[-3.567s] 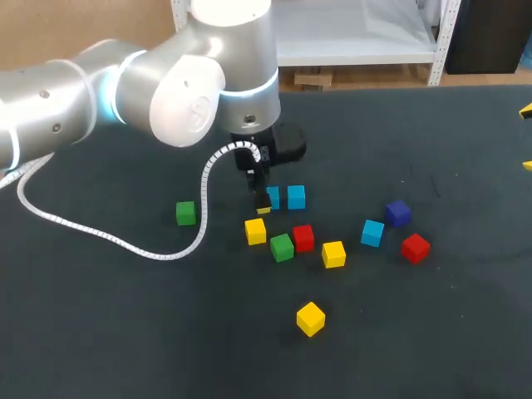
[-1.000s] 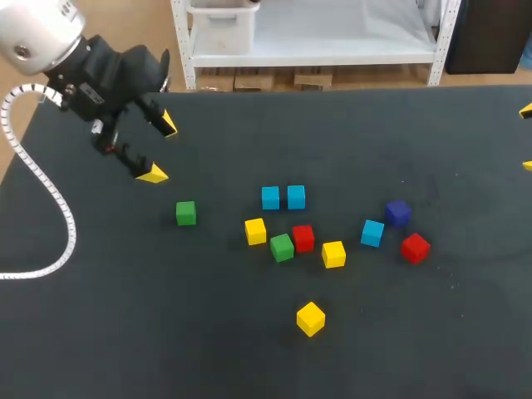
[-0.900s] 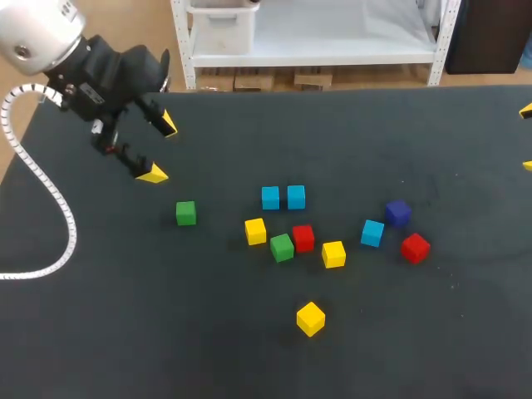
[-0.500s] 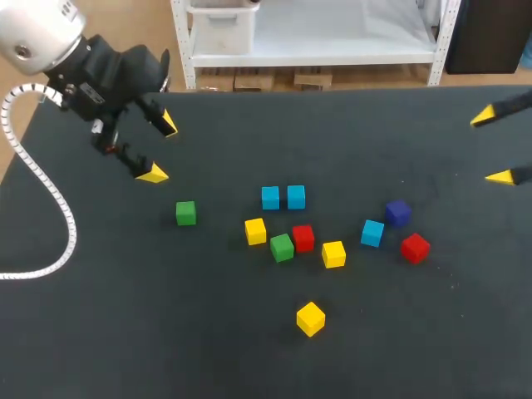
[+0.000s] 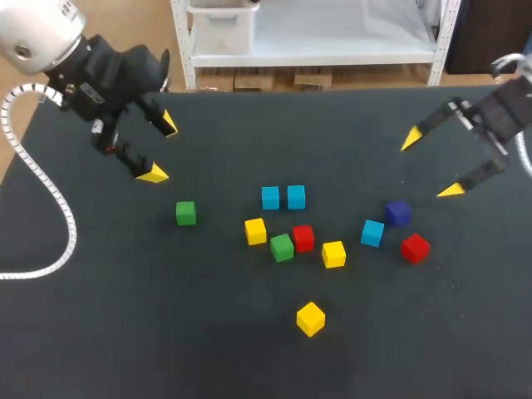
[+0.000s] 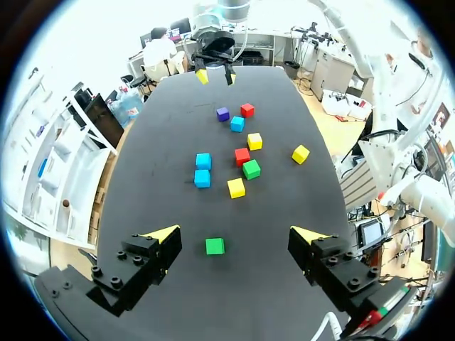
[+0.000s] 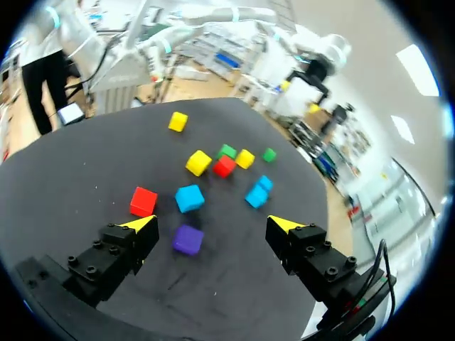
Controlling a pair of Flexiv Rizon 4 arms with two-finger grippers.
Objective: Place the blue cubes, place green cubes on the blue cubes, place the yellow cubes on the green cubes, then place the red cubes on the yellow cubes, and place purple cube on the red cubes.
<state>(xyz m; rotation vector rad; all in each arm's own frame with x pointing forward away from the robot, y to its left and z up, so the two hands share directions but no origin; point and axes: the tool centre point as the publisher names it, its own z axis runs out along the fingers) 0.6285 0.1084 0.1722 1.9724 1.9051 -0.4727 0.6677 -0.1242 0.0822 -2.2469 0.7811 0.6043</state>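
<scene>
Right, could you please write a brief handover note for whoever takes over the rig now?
Left gripper: open, empty, raised near the lone green cube.
Right gripper: open, empty, near the purple cube.
Done, it seems: two blue cubes set side by side.
To do: third blue cube, both greens, three yellows, two reds and the purple all lie loose; nothing stacked.

Blue cubes (image 5: 270, 198), green cubes (image 5: 185, 213), yellow cubes (image 5: 310, 318), red cubes (image 5: 415, 247) and a purple cube (image 5: 398, 213) dot the black table (image 5: 125, 332).
</scene>
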